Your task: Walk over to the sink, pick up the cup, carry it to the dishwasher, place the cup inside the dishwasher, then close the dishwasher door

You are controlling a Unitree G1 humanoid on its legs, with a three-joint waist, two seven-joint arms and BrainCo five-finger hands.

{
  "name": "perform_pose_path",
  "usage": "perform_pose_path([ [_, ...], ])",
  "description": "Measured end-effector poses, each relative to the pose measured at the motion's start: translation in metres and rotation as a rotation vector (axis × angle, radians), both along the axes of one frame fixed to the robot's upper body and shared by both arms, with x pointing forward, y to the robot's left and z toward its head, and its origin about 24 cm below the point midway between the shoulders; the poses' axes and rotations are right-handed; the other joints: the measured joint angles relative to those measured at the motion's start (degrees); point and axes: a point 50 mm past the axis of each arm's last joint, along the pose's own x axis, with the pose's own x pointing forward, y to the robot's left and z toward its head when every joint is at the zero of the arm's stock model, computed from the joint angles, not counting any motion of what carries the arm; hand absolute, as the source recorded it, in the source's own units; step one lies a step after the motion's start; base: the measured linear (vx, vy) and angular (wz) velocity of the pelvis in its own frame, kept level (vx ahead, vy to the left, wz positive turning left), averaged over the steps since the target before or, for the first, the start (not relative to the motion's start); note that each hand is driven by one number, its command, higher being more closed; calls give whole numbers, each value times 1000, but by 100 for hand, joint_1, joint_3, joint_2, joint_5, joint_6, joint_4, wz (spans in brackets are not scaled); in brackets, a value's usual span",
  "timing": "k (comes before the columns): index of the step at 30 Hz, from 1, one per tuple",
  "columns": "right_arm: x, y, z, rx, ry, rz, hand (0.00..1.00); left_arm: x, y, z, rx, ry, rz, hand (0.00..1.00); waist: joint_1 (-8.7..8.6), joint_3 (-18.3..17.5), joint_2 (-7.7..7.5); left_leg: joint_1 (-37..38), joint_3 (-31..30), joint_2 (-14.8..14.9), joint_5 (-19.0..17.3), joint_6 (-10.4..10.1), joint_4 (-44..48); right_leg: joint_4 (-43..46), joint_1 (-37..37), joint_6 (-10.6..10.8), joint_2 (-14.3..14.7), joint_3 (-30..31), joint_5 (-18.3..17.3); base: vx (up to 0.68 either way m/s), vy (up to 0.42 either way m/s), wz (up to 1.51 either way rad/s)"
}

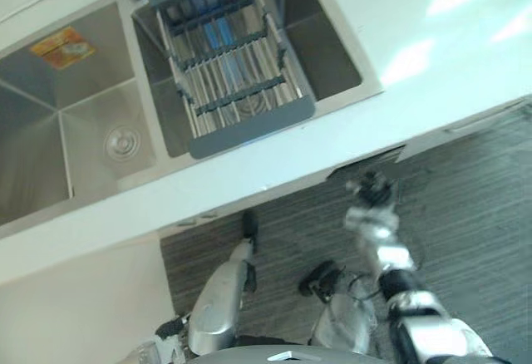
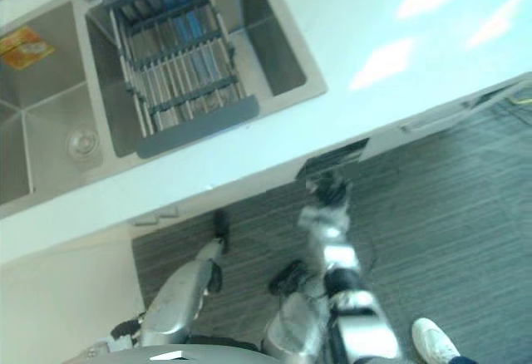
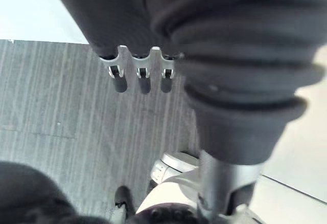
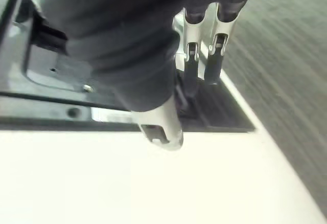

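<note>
1. The right arm reaches forward and down from the view's lower right. The right hand [image 2: 327, 191] is at the bench's [image 1: 399, 15] near edge, to the right of the sink [image 1: 50, 115] and on the robot's side of it.
2. In the right wrist view its fingers [image 4: 217, 47] are straight and released, side by side. Their dark tips rest at the dark top strip of the dishwasher door [image 4: 153, 183], and the silver thumb lies out over the door's white front. They grasp nothing.
3. The left arm hangs straight down, nearer the robot than the sink. The left hand [image 1: 248, 224] is over the grey striped floor [image 1: 465, 214], just off the bench's edge.
4. The left hand's fingers [image 3: 142, 75] point down in a straight, relaxed row, released, with only floor beyond them.
5. The dishwasher door sits under the bench, right of the sink. Its front is plain white, and a narrow dark strip of its top edge shows just past the bench's rim at the right hand, beside a grey metal part with screws.
6. The sink has two steel basins. A grey drying rack [image 1: 249, 123] spans the right basin, and something blue shows through its bars, though I cannot tell what.
7. A person's white shoe [image 2: 434, 337] stands on the floor, well to the right of the sink and near the robot's right arm.
</note>
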Motion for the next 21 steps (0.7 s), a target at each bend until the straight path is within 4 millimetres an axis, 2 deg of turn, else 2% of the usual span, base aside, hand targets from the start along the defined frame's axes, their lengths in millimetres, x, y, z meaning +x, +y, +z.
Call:
perform_pose_path([
  [2,-35,3,-31,28,110,-10,0,-5,5,0,-5,6,39,0,-87,-18,-121,122,158,132,-97,-8,0,-285,98,44,194,117,89,14,-61,-47],
  [5,-60,4,-55,59,209,-10,0,-13,13,0,-1,17,78,0,-167,-133,-328,201,298,199,-157,-51,0,-461,112,29,327,253,163,23,-33,-35],
  [8,-95,5,-85,111,362,8,0,-19,22,0,16,29,106,0,-215,-266,-501,502,346,280,-236,-113,-1,-822,512,68,504,248,293,51,-44,-13],
  [12,-111,10,-102,202,460,31,0,-28,22,-2,11,65,135,0,-218,-561,-498,597,281,359,-274,-163,0,-1305,846,95,728,104,493,59,-32,6],
  [16,-129,8,-118,303,597,70,0,-37,16,-5,-16,101,162,0,-144,-747,-421,793,78,409,-288,-219,0,-2196,1524,134,1067,-223,890,49,-17,25],
  [17,-132,7,-122,329,639,88,0,-39,12,-6,-30,108,172,0,-79,-776,-382,850,37,417,-313,-307,0,-2482,1722,150,1163,-297,1029,9,-10,27],
  [19,-135,6,-124,350,683,98,0,-43,8,-7,-46,119,186,0,-33,-832,-332,890,-32,408,-335,-342,0,-2688,1868,177,1227,-358,1112,-22,7,13],
  [21,-138,5,-128,371,754,110,0,-47,2,-9,-71,127,228,0,93,-921,-306,942,-58,392,-386,-418,3,-2763,1881,168,1228,-300,1123,-45,21,-8],
])
